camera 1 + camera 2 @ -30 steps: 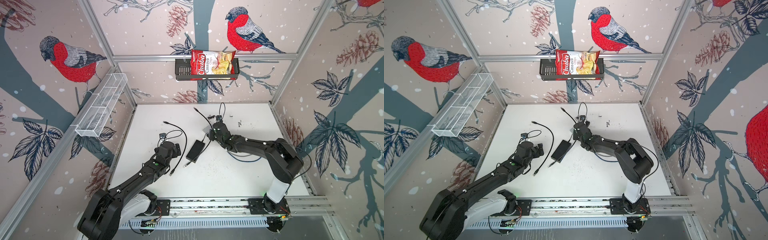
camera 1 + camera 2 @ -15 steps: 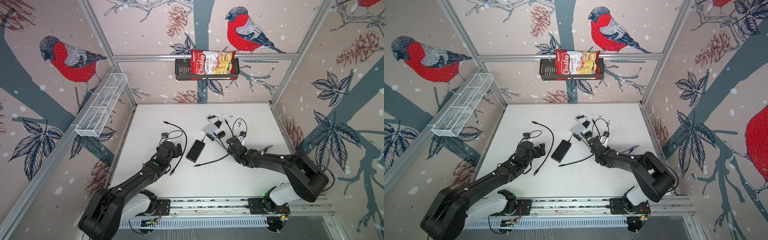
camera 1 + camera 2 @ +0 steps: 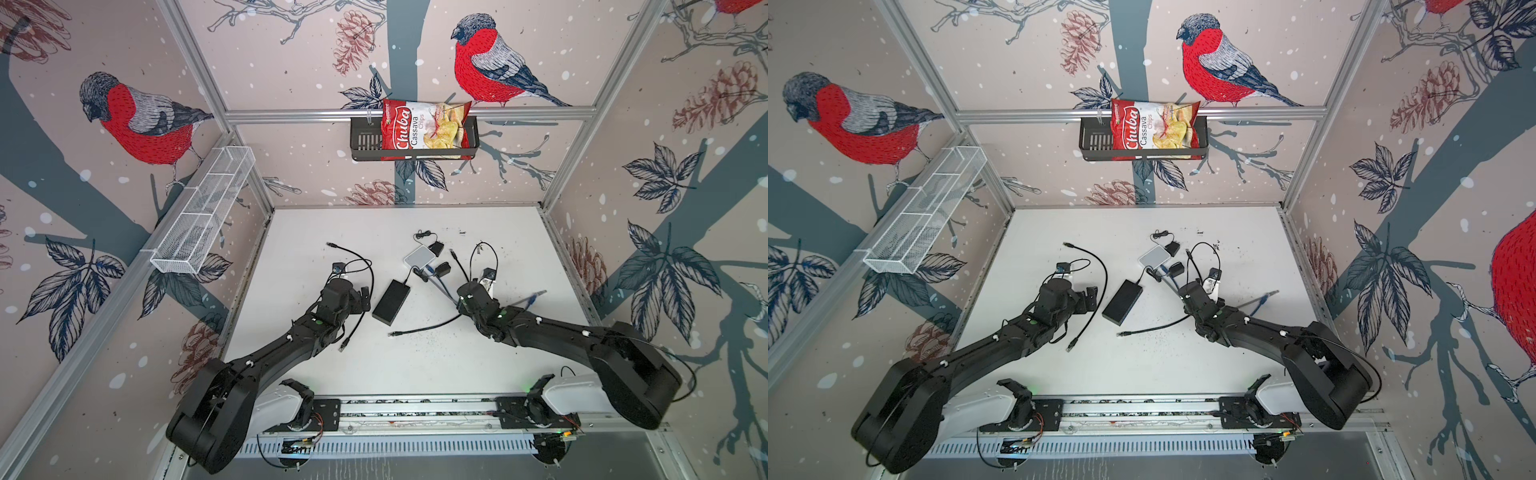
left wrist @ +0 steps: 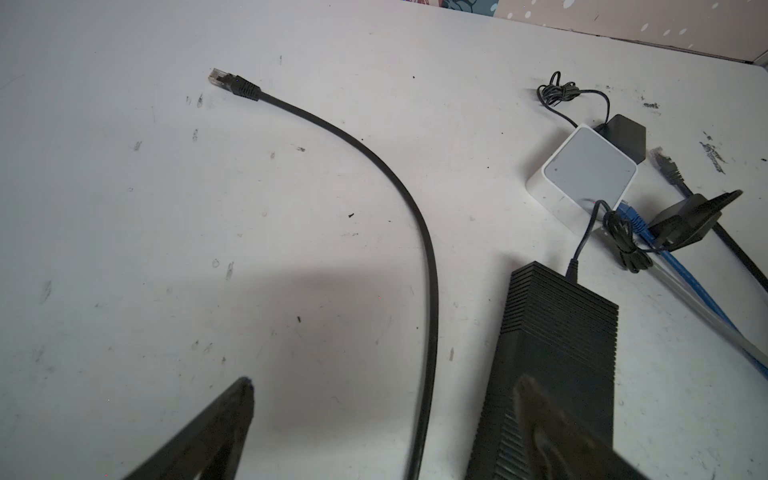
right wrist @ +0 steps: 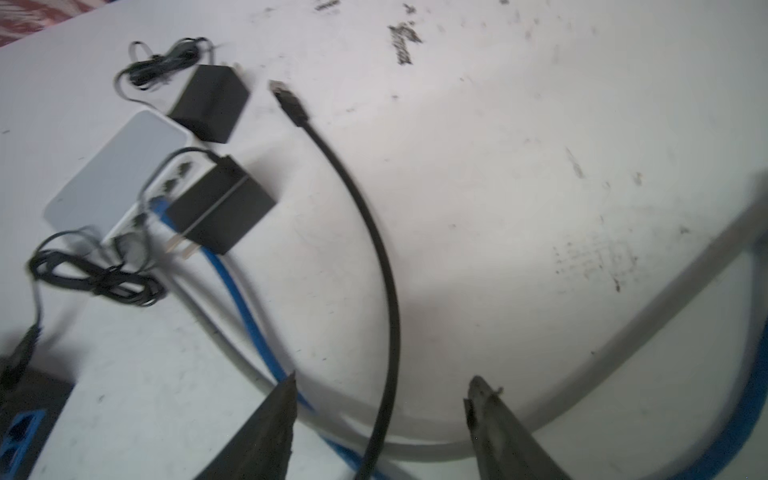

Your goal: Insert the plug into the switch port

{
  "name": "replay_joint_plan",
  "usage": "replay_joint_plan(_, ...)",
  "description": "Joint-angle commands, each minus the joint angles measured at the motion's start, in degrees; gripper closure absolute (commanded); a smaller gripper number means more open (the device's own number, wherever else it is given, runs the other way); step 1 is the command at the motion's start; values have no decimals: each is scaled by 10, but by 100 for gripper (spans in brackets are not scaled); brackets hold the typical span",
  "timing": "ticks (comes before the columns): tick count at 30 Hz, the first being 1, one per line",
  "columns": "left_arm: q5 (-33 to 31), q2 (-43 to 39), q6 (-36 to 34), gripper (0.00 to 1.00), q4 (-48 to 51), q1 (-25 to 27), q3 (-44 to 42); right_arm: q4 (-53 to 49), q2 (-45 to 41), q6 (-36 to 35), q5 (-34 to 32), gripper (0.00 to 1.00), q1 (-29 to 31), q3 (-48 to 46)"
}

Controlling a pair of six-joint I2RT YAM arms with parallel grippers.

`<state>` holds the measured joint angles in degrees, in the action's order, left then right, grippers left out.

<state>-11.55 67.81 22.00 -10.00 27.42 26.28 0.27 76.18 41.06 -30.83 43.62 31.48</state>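
- The left gripper (image 4: 383, 379) has its jaws spread wide and holds nothing. A black cable (image 4: 434, 291) lies on the table between them, and one finger hangs over the black power brick (image 4: 557, 332).
- The right gripper (image 5: 382, 377) has its jaws apart and clamps nothing. A second black lead (image 5: 386, 257) runs between the fingers, with the blue cable (image 5: 245, 307) and a grey cable (image 5: 208, 328) just beside it. Whether the fingers touch any of them cannot be told.
- Farther out, the blue plug (image 5: 160, 206) sits at the port side of the white switch (image 5: 116, 183), beside a black adapter (image 5: 220, 208). How deep the plug sits cannot be told.
- The white table (image 3: 415, 374) is scuffed and speckled.
- On the bird-print back wall, a chips bag (image 3: 424, 131) rests in a black basket (image 3: 365, 141). A wire rack (image 3: 203, 216) hangs on the left wall.
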Motion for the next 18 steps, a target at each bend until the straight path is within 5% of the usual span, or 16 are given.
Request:
replay_joint_plan(1,15,10,-16,4,-11,-2,6,50,-13,-159,55,34,26,5)
replay_joint_plan(10,37,15,-42,4,-35,-3,-9,78,23,-480,146,35,152,40)
replay_joint_plan(18,65,-26,-84,4,-131,3,-59,95,20,-675,251,32,161,12)
